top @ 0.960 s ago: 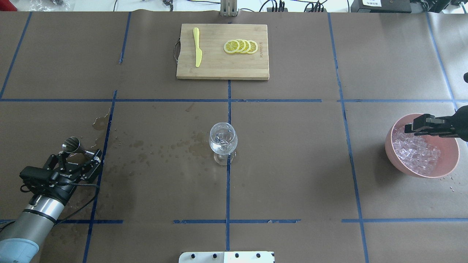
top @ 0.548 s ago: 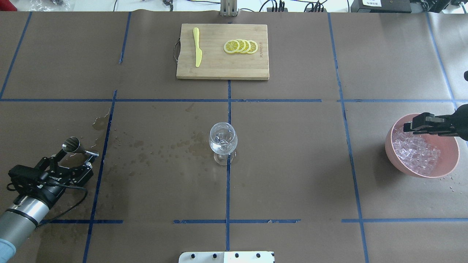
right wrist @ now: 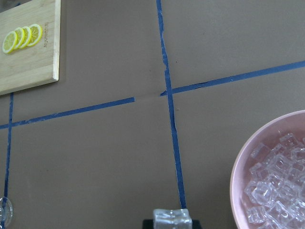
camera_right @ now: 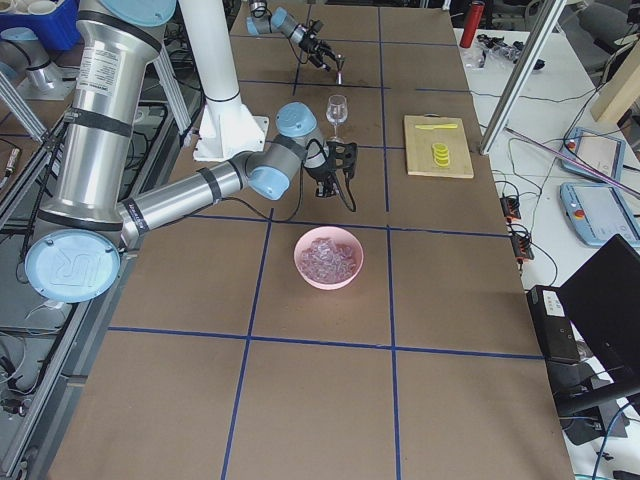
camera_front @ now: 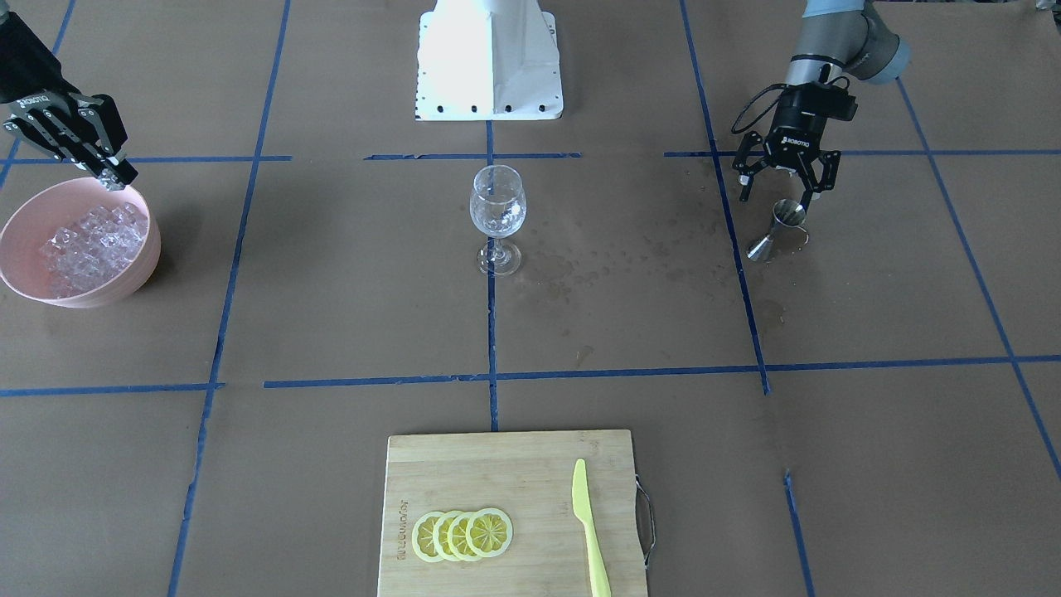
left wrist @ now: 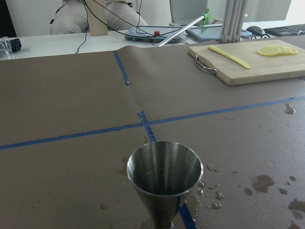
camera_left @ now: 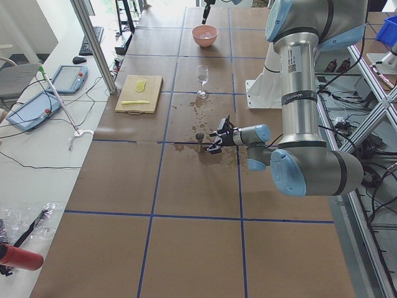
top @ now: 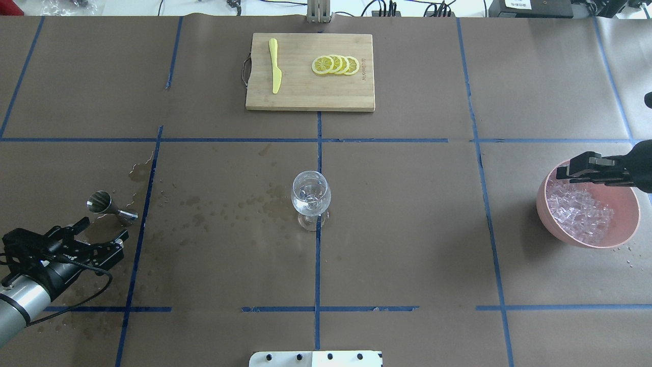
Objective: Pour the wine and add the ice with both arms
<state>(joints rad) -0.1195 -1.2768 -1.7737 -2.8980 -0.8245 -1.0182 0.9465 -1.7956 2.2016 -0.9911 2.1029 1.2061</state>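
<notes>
**R gripper (top: 560, 172) pinched one ice cube (right wrist: 172, 219) by the bowl rim; L gripper (top: 104, 229) jaws wide, holding nothing.**
Wine (top: 308, 205) sat as a small clear pool in the wine glass (top: 310, 196) at table centre, well apart from both arms. Rest of the ice (top: 580, 209) lay in the pink bowl (top: 541, 206). Risks, imo: the cube looked wet & only tip-held, so it could slip on the long carry. A low approach could clip & tip the glass, and a high drop could splash wine. The jigger (top: 109, 208) stood near the L fingers, so a careless swing could knock it.
</notes>
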